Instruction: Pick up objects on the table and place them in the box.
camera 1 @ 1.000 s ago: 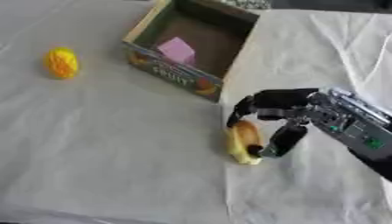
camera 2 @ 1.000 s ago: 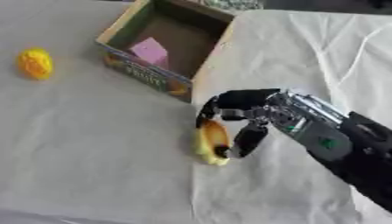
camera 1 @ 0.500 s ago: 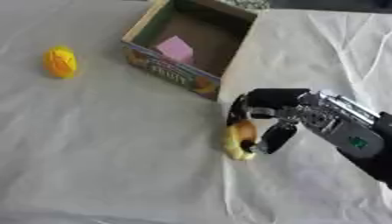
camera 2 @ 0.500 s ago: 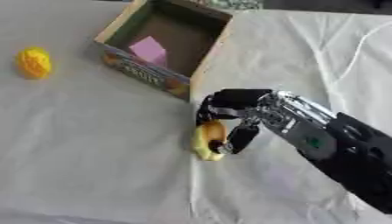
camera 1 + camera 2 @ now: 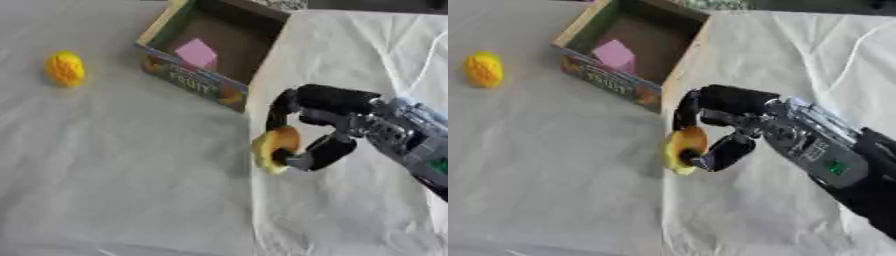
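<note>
My right hand (image 5: 325, 111) comes in from the right and is curled round a yellow-orange fruit-shaped object (image 5: 273, 148), fingers above and thumb below, just in front of the box's near corner. The open cardboard box (image 5: 186, 79) with printed fruit sides stands at the upper middle and holds a pink block (image 5: 196, 53). A yellow lumpy object (image 5: 66, 68) lies on the white cloth at the far left. The left hand is out of both views.
A white cloth (image 5: 114, 175) covers the table, with a fold line running down below the held object. A thin white cable (image 5: 429, 55) trails at the upper right.
My right hand has closed round the yellow-orange object and raised it a little off the cloth, toward the box. The view has hardly shifted.
</note>
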